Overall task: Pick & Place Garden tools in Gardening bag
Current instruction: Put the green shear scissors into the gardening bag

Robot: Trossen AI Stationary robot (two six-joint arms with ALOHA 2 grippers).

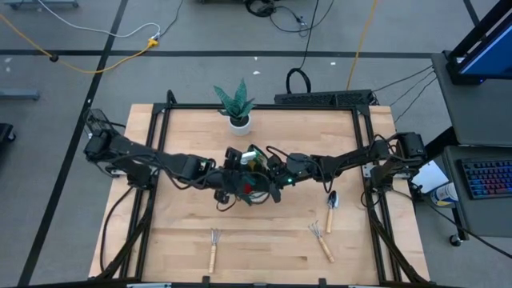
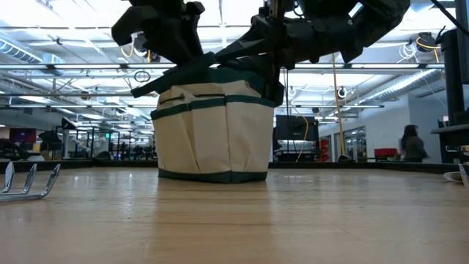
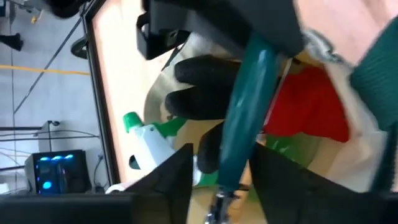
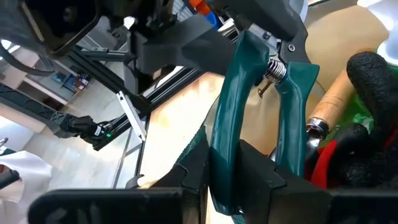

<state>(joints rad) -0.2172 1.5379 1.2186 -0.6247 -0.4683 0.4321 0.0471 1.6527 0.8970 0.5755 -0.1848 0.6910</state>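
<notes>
Looking across the table from the left, a hand rake (image 1: 214, 249) lay near the front edge, untouched. The left gripper (image 1: 232, 186) hung over the bag (image 2: 212, 132) at mid-table, its fingers (image 3: 168, 180) set either side of a teal-handled shears (image 4: 249, 106); I couldn't tell whether they had actually closed on it or were just moving in. Inside the bag you could see the red-and-black glove (image 3: 305, 102), the green spray bottle (image 3: 146, 134) and a wooden handle. The right gripper (image 1: 276, 178) was at the bag's rim from the other side, pinching one teal handle of the same shears, so that one was holding it. To the right, a second rake (image 1: 322, 238) and a trowel (image 1: 331, 210) lay well apart from the bag. My guess: the step in hand was passing or dropping the shears into the bag. Next call would be one gripper letting go cleanly without snagging the bag's rim, then heading for a rake.
</notes>
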